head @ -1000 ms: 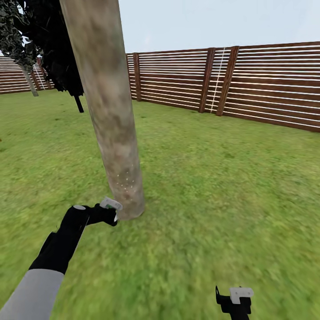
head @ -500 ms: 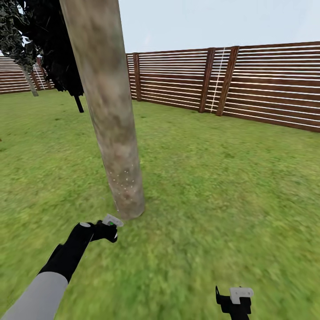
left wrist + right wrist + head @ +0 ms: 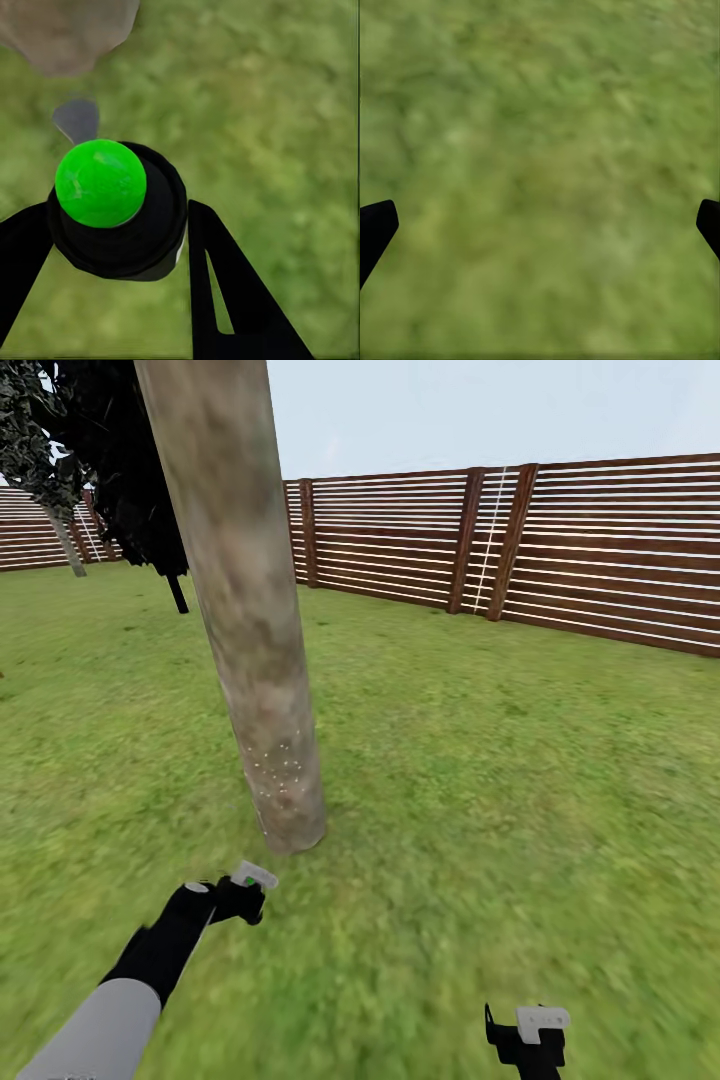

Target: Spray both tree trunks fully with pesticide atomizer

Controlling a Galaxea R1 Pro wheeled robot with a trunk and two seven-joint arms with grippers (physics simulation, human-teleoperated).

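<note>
Near the base of one thick leaning tree trunk [image 3: 250, 620], low over the lawn [image 3: 480, 780], the left gripper [image 3: 112, 247] clamps its two fingers on the pesticide atomizer [image 3: 112, 206], green cap up, nozzle toward the trunk; whitish pesticide specks [image 3: 278, 768] dot the bark; the right gripper [image 3: 540, 225] hangs wide apart, empty, near right.

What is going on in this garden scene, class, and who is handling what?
A two-armed robot stands on the lawn in front of a thick pale tree trunk. Its left gripper is closed on a black sprayer with a green top, held low near the trunk's base. Whitish specks of pesticide dot the lower trunk, while the bark higher up looks bare. The right gripper hangs open over grass, holding nothing.
</note>
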